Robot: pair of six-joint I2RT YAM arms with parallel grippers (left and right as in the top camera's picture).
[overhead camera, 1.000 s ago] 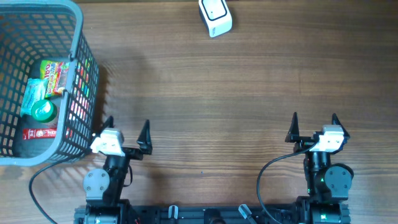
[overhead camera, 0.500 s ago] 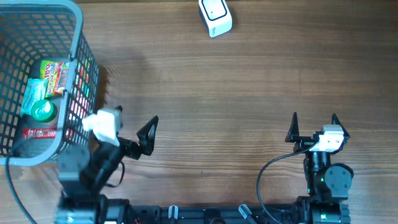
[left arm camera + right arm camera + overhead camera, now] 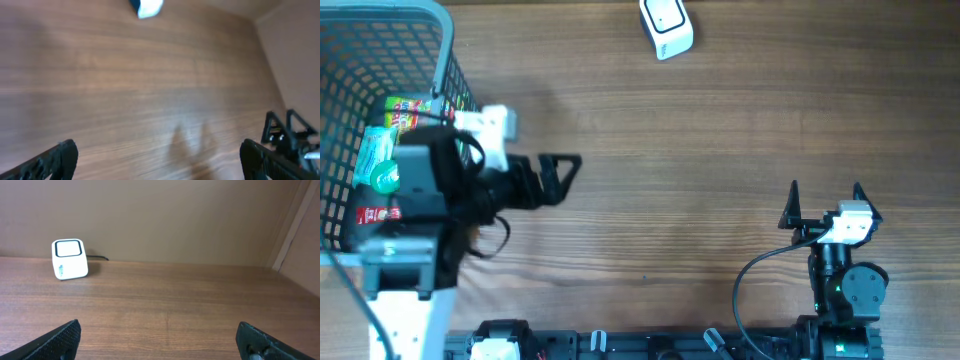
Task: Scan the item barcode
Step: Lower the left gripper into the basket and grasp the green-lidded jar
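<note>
Left gripper (image 3: 560, 178) jaws apart, empty, beside basket (image 3: 448, 60), left of frame; right gripper (image 3: 825, 188) likewise. Packet (image 3: 408, 112) likely light, soft, crinkly: pinch an edge, barcode clear.

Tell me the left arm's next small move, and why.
Probably swing the left gripper leftward over the basket: its jaws stand open and empty above bare table beside the basket wall, while the items to scan lie inside, and the scanner waits at the far edge.
</note>
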